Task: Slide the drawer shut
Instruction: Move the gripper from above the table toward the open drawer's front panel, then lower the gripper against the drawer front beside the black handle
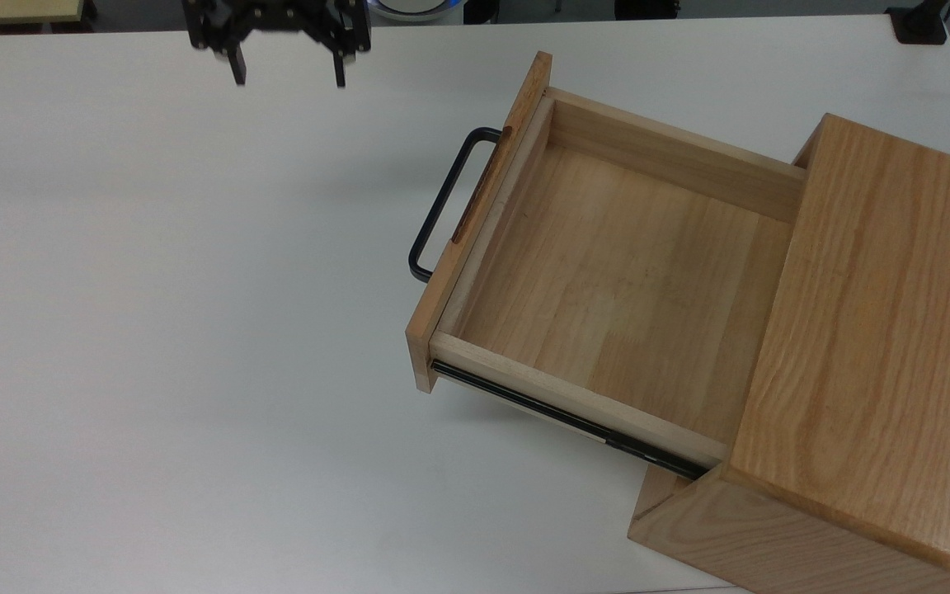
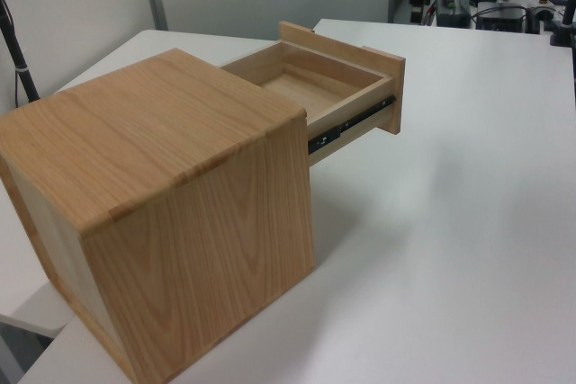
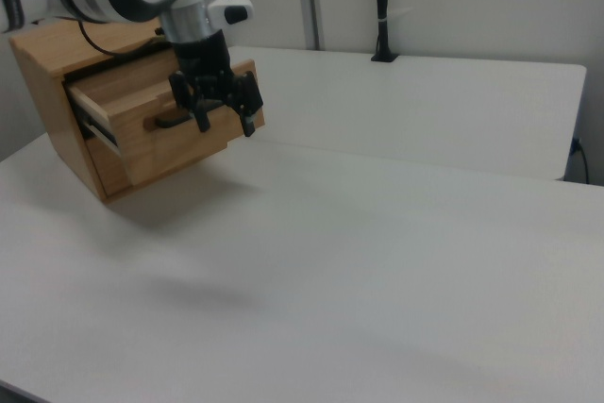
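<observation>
one drawer (image 1: 607, 280) stands pulled out of one oak cabinet (image 1: 871, 346). the drawer carries one black bar handle (image 1: 442, 202) and shows one black side rail (image 1: 566, 421). one end effector (image 1: 287, 78) with two fingers hangs above the one white desk (image 1: 178, 330).

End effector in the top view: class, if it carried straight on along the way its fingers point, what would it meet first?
Probably the bare white table. The end effector points downward, fingers apart, well off the drawer toward the top view's left; height above the tabletop is unclear.
</observation>
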`<action>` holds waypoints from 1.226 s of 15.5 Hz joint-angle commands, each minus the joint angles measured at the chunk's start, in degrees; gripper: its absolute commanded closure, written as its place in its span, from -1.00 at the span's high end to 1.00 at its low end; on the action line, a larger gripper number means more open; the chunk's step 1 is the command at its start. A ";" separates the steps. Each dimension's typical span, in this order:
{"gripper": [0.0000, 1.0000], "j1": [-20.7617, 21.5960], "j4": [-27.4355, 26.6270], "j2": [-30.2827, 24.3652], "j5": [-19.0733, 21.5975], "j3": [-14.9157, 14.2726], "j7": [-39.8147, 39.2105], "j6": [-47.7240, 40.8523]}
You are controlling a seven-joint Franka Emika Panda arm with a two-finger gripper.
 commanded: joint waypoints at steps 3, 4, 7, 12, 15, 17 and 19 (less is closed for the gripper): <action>-0.42 -0.28 -0.15 2.61 3.10 0.49 10.79 6.01; -0.66 -0.19 -0.06 3.14 3.27 0.66 14.13 7.06; -0.90 2.17 -0.15 5.42 3.36 0.67 19.87 11.28; -1.00 4.12 -0.15 8.41 3.36 0.75 24.36 15.59; -1.00 4.56 -0.15 9.55 3.27 2.33 26.55 17.88; -1.00 4.65 -0.06 10.00 3.27 2.69 27.69 18.06; -1.00 4.65 0.03 11.48 3.54 2.77 29.10 18.15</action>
